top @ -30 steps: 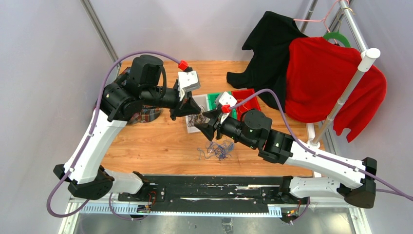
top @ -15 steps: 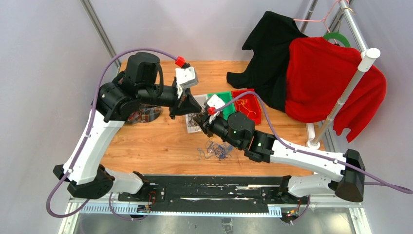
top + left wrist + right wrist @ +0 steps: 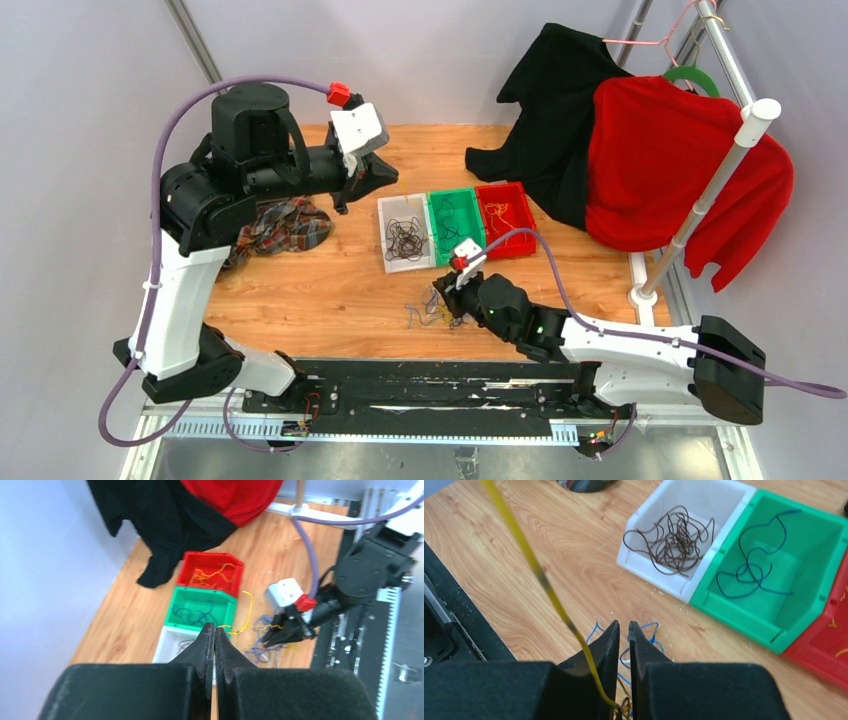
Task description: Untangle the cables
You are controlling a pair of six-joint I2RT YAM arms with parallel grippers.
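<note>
A small clump of blue, black and yellow cables (image 3: 438, 312) lies on the wooden table near the front edge; it also shows in the left wrist view (image 3: 262, 651). My right gripper (image 3: 447, 298) is above the clump, its jaws nearly together with strands caught between them (image 3: 624, 626). My left gripper (image 3: 386, 180) is raised over the back left of the table, shut (image 3: 215, 628) on one end of a yellow cable (image 3: 245, 614). That cable stretches down to the right gripper (image 3: 281, 634) and crosses the right wrist view (image 3: 544, 585).
Three bins stand in a row mid-table: a white bin (image 3: 386, 238) with black cables, a green bin (image 3: 437, 198) with blue ones, a red bin (image 3: 524, 210) with yellow-orange ones. A plaid cloth (image 3: 285, 225) lies left. Black (image 3: 550, 110) and red (image 3: 670, 160) garments hang on a rack at back right.
My left gripper has risen and pulled back to the left. My right gripper has dropped from beside the bins down to above the clump near the front edge.
</note>
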